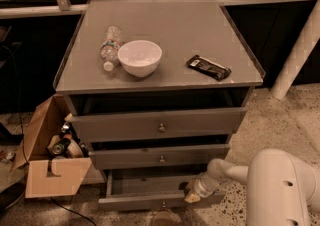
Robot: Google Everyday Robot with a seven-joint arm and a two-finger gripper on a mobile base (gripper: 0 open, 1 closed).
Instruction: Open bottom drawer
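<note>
Three drawers in grey cabinet [200, 25], one camera view. You see bottom drawer [135, 201] lowest, pulled out, tray exposed. Gripper [192, 193] sits at its front edge, right of centre; whether it grips anything, you can't tell. Bowl [141, 57], bottle [111, 46], dark packet [208, 67] on top.

bottom drawer [135, 201] open, claw [192, 194] at its front
</note>
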